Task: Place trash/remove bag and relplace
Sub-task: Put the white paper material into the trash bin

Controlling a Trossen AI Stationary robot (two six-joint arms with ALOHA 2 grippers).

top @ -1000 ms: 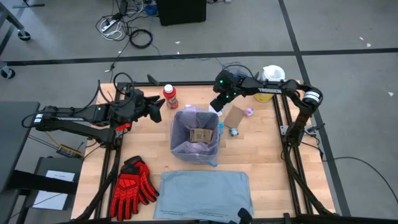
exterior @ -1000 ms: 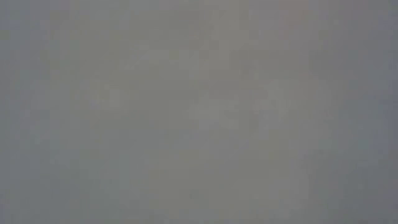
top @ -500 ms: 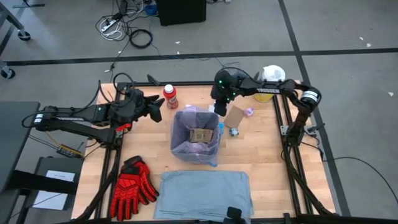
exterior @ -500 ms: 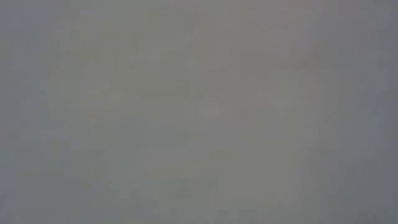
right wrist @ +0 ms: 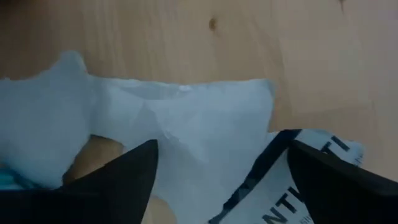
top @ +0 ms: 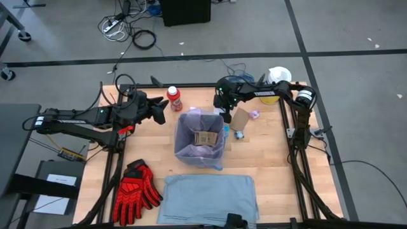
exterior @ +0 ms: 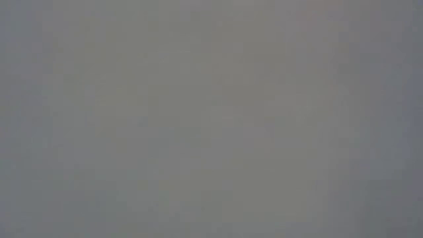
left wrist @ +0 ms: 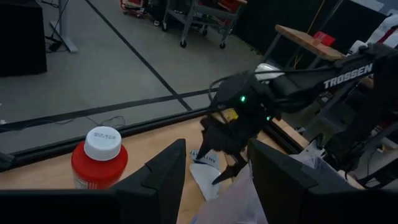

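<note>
Grey-blue liner [top: 210,197] flat at bottom centre. Bin with pink bag [top: 201,140] in middle, cardboard piece [top: 205,138] inside.

Right gripper [top: 220,108] above centre, jaws spread wide over white paper [right wrist: 205,130], nothing held. Lower straight, then close.

Left gripper [top: 160,109] left of centre, part open, empty, near white-capped red bottle [top: 173,98].

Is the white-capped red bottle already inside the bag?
No, the bottle stands on the table beside the bag, left of its rim.
</note>
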